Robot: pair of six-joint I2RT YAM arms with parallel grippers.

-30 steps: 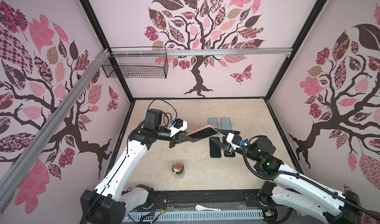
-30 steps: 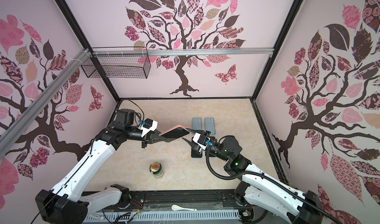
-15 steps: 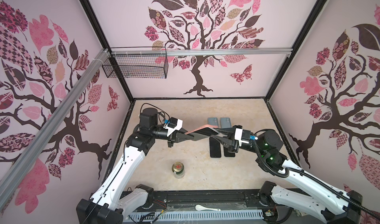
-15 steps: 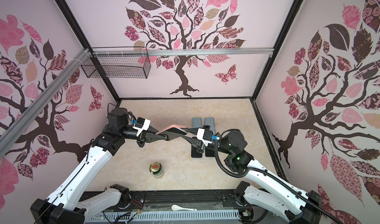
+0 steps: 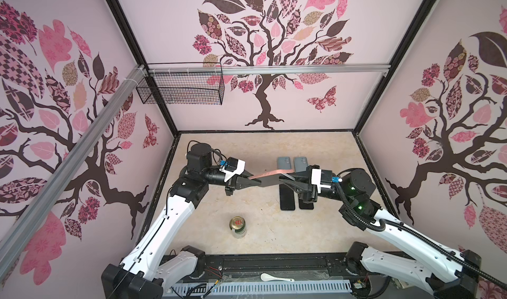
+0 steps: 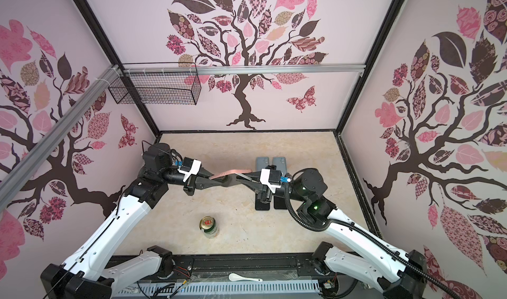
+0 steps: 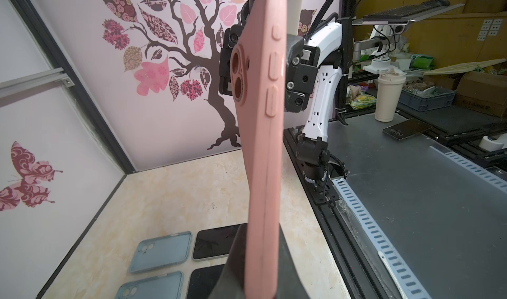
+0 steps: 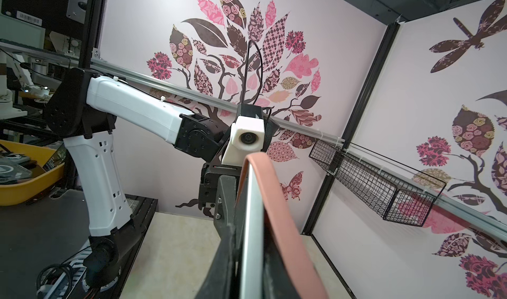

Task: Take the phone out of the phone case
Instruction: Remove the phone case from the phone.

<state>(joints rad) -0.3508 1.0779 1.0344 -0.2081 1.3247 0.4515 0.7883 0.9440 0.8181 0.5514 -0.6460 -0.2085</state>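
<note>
The pink phone case (image 5: 271, 173) hangs in the air over the bench (image 5: 247, 152). It is beyond the can (image 5: 237, 226) toward the back wall and a little to the can's right, stretched between the two arms. The left fingers (image 5: 244, 183) are clamped on the end of the case that lies closer to straight beyond the can. In the left wrist view the case (image 7: 263, 146) stands edge-on between them, with its side buttons and camera ring in sight.

The phone (image 8: 251, 229) is partly out of the case. In the right wrist view its silver edge sits between the right fingers (image 8: 222, 256), which are pressed closed on it. The pink lip of the case (image 8: 277, 215) bows away outside the fingers, clear of that end of the phone. How much of the phone sits in the case at the left fingers' end cannot be told.

To the right of the can and slightly beyond it, two dark phones (image 5: 287, 201) lie flat on the bench, side by side, outside any case. Farther still from the can, just past those phones, two blue-grey cases (image 5: 284, 163) lie side by side, each showing a camera cut-out. Whether anything is in them cannot be told.

The can stands upright with its gold top up. A wire basket (image 5: 181, 91) hangs from the rail on the back wall, well beyond the can and to its left.
</note>
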